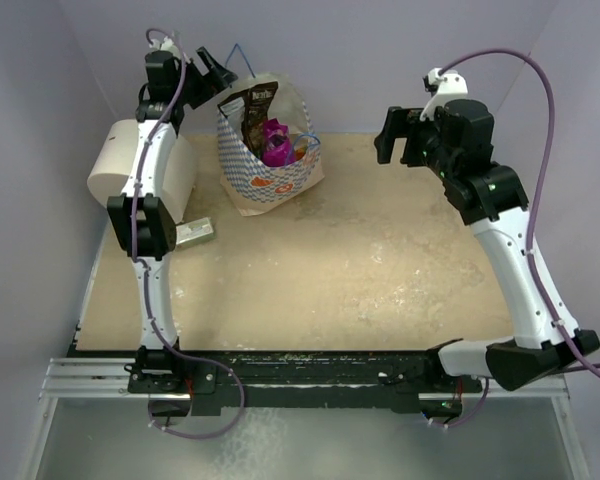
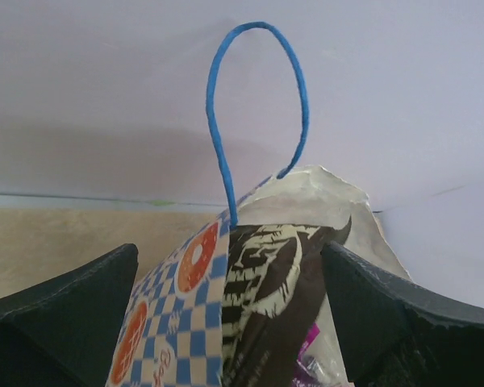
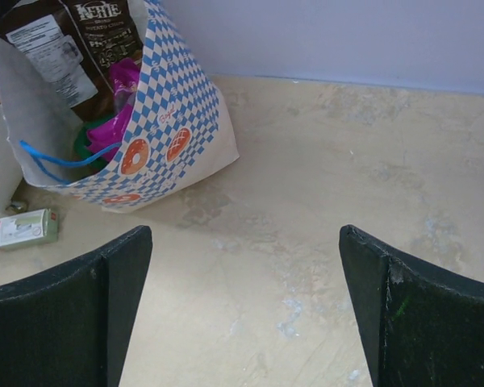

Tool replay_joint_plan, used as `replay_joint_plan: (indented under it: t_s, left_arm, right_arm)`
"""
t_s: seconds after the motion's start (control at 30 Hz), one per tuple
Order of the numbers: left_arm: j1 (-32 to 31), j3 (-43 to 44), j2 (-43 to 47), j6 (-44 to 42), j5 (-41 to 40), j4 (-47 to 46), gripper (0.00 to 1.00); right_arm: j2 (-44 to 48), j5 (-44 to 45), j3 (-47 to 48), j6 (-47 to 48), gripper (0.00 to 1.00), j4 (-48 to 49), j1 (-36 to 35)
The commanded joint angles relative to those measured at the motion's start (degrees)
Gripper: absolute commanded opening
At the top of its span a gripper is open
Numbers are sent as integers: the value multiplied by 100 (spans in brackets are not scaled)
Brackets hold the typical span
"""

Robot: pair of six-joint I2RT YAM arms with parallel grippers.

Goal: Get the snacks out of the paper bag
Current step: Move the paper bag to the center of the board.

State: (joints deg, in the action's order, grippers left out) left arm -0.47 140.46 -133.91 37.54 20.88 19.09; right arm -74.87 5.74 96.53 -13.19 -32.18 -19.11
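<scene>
Snacks (image 1: 275, 140) in paper bag (image 1: 265, 188), left gripper (image 1: 213, 74) jaws wide at its rim; right gripper (image 1: 390, 135) wide, empty

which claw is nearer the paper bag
Left. The left claw sits open at the top edge of the paper bag; the right claw hangs open well off to its right.

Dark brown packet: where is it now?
Top view, just left of centre: the dark brown packet pokes from the paper bag, beside the magenta packet, left gripper close by.

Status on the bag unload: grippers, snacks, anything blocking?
Left gripper open, empty, at paper bag mouth. Right gripper open, empty, clear of it. Snacks inside, dark brown packet sticking up. Blue handle upright by left gripper.
</scene>
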Motion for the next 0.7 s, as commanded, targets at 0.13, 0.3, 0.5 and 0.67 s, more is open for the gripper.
replay_joint_plan:
  t_s: [0.13, 0.3, 0.5, 0.67]
  left_arm:
    - [181, 787, -914, 1723, 1088, -2321, 97]
    - [95, 992, -1337, 2177, 1047, -2695, 93]
    - [13, 1150, -1498, 2126, 882, -2805, 81]
    - [-28, 1236, -1571, 2060, 671, -2918, 60]
  right_arm:
    - [-418, 360, 557, 274, 99, 495, 17]
    - [-696, 448, 834, 357, 99, 504, 30]
    - [-771, 508, 951, 331, 99, 401, 33]
    - [-684, 607, 915, 317, 99, 290, 35]
